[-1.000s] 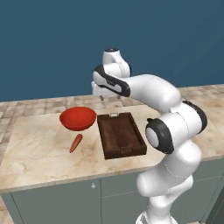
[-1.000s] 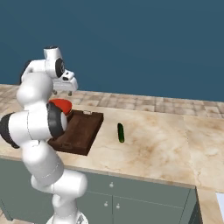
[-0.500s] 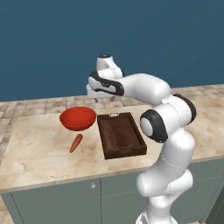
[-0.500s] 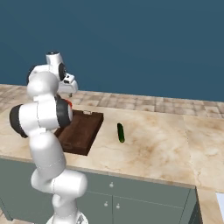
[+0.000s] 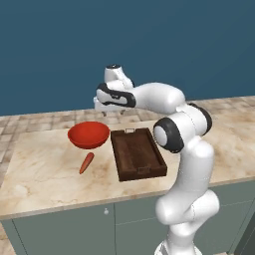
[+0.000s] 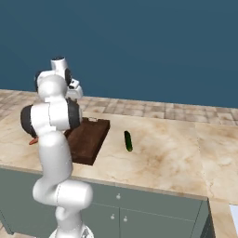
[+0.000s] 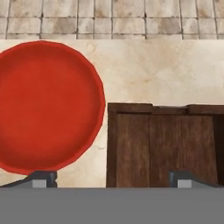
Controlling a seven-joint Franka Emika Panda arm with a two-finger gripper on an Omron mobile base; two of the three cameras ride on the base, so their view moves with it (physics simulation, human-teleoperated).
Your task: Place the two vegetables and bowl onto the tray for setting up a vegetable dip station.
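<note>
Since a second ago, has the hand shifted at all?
Yes. In the left base view the hand has swung left from above the tray's far end toward the bowl.

Light is even and fairly bright, falling from above. The arm (image 5: pixel 164 99) casts only a faint soft shadow on the tabletop (image 5: pixel 45 169) (no harsh edges anywhere). The bowl (image 7: pixel 43 105) shows mild sheen, no glare. Rendering is sharp, without blur or edge distortion.
</note>
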